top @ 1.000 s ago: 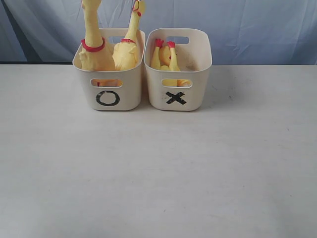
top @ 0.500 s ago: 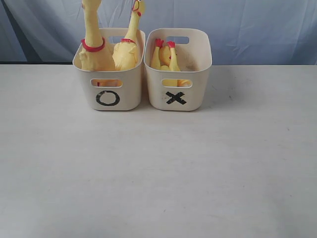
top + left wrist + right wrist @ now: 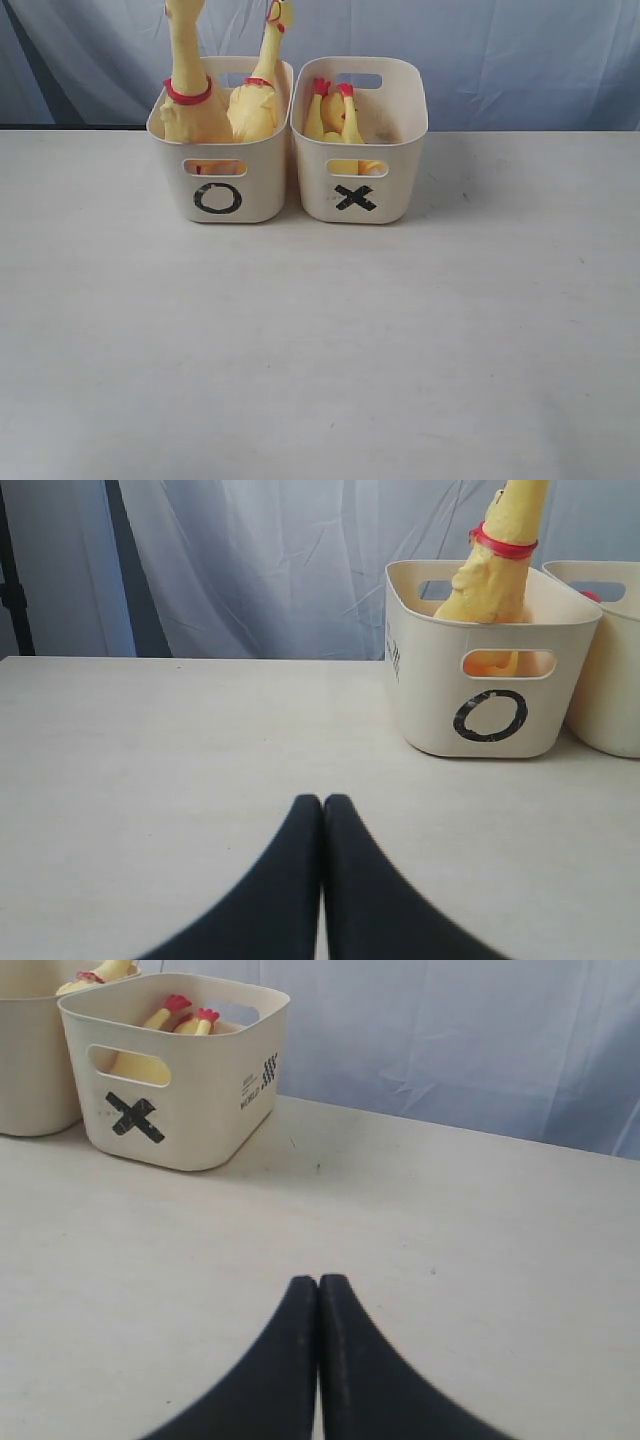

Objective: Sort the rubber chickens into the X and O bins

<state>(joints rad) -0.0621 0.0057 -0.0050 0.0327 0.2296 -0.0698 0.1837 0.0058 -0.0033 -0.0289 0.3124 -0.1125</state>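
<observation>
Both jaws pressed together, empty. O bin (image 3: 258,188) beside X bin (image 3: 400,180); blue curtain (image 3: 500,60) behind.

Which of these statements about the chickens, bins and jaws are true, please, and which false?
1. Two rubber chickens stand in the O bin. True.
2. The X bin is empty. False: a smaller chicken sits in it, red feet up.
3. The left gripper has open jaws. False: they are shut, holding nothing.
4. The right gripper has shut jaws. True.
5. A chicken lies on the table. False: none does.
</observation>
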